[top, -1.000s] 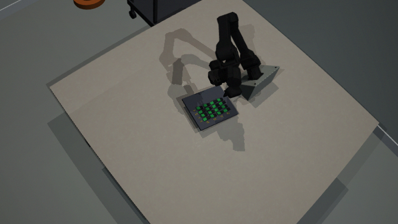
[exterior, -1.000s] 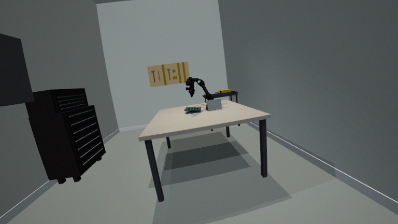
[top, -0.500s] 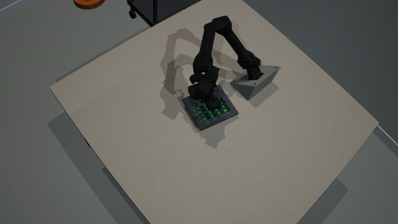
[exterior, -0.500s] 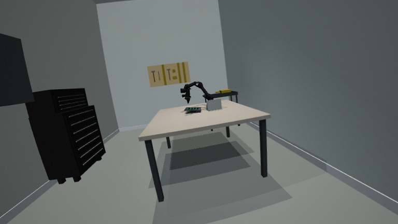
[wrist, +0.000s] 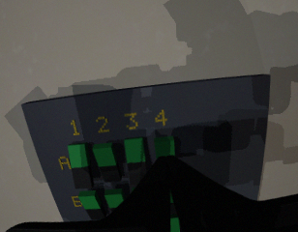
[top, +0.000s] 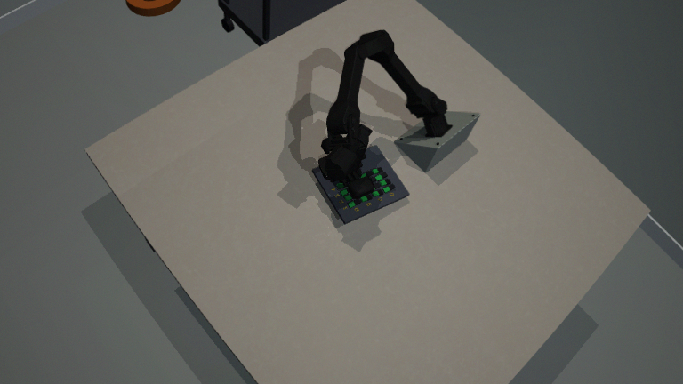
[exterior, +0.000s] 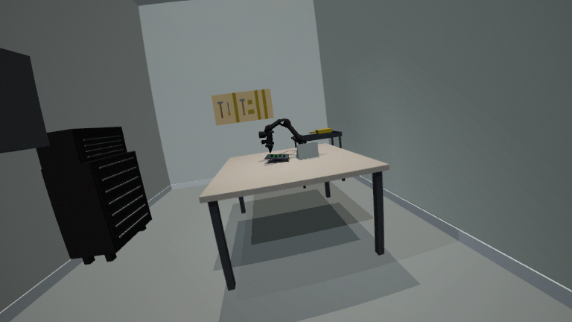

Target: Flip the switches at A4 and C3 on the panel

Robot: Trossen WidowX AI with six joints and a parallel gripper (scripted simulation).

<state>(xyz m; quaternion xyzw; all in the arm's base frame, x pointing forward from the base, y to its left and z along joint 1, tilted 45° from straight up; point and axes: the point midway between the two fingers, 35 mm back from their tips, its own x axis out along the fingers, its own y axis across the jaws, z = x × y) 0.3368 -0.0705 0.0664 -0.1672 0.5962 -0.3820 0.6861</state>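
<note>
The dark switch panel [top: 378,156] [wrist: 226,103] lies on the table; it also shows in the exterior view [exterior: 284,159]. In the wrist view, switch A4 [wrist: 164,145] shows its green far part just beyond the fingertips; its near part is hidden, so its tilt cannot be told. My gripper [wrist: 166,162] [exterior: 270,150] is shut and empty, pointing down just above the panel by A4. Contact with the switch cannot be told. In the top view the arm hides the fingertips. C3 is hidden by the fingers in the wrist view, and its state cannot be told.
Switches A1 [wrist: 77,156], A2 [wrist: 104,155] and A3 [wrist: 134,151] stand left of A4. B1 [wrist: 90,199] and B2 [wrist: 113,198] show nearer the arm. The arm's grey wedge base [top: 425,150] [exterior: 307,150] stands beside the panel.
</note>
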